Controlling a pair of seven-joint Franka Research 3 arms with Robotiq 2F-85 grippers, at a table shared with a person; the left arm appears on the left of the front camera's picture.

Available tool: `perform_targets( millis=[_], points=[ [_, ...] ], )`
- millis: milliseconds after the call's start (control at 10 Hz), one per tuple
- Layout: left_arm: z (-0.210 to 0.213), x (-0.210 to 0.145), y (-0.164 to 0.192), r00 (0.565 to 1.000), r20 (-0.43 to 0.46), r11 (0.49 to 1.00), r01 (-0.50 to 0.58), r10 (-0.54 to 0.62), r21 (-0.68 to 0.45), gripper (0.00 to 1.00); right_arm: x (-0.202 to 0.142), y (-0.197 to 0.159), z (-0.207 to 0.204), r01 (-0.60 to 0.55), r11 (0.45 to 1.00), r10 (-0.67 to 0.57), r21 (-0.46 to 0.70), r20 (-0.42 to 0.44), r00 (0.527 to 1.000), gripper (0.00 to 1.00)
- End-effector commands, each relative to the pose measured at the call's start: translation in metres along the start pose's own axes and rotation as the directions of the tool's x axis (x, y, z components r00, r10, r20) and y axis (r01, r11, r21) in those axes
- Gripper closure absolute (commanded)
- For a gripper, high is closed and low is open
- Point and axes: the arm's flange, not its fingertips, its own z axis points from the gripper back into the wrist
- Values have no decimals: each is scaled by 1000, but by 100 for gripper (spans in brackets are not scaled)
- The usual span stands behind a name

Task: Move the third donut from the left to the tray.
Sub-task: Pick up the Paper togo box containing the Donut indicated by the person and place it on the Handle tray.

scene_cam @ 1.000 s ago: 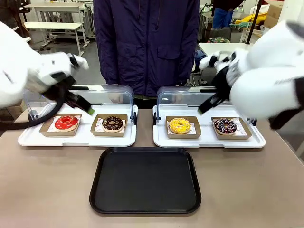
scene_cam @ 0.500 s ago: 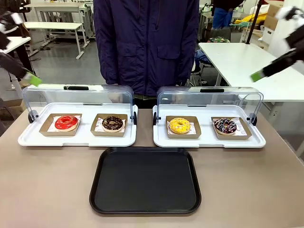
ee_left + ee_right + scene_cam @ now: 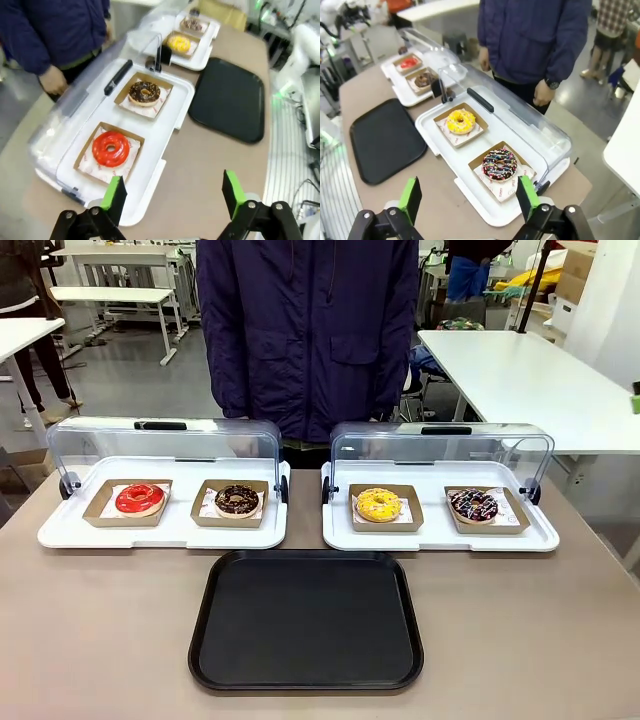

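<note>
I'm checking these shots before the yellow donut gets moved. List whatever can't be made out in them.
Yellow donut: sprinkles too small, left wrist view.
Print on the paper under the sprinkled donut: too small to read, right wrist view.
White tray: near edge partly behind a finger of the right tool, right wrist view.
Person: cut off by the top edge, front view.

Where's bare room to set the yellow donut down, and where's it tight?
The black tray is bare throughout, just in front of the display trays. Bare table flanks it left and right. Tight: the yellow donut sits beside the sprinkled donut, lid close behind.
</note>
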Motion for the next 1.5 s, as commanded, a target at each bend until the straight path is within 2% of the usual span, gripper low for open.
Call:
perform_targets(
  millis=[0,300,600,700,800,900,1400],
  points=[
    [-9,-9,20,998,53,998,31,-28,-51,0,-13,-13,3,-40,998,38,46,33,999,0],
    [-30,-15,12,993,90,995,79,-74,-58,0,-32,-21,8,-69,996,65,53,87,994,0],
    [-38,-19,3,991,122,997,56,-48,-61,0,-40,-22,7,-81,996,76,46,98,992,0],
    [-40,-20,4,986,154,996,75,-68,-42,0,-38,-24,7,-95,995,90,42,104,991,0],
    [-36,-19,1,975,204,996,88,-83,-15,0,-44,-20,6,-52,997,48,53,82,996,0],
    [-37,-17,10,995,98,997,43,-37,-62,0,-44,-20,6,-52,997,48,53,82,996,0],
    [-37,-17,10,995,98,997,43,-37,-62,0,-44,-20,6,-52,997,48,53,82,996,0]
  ],
)
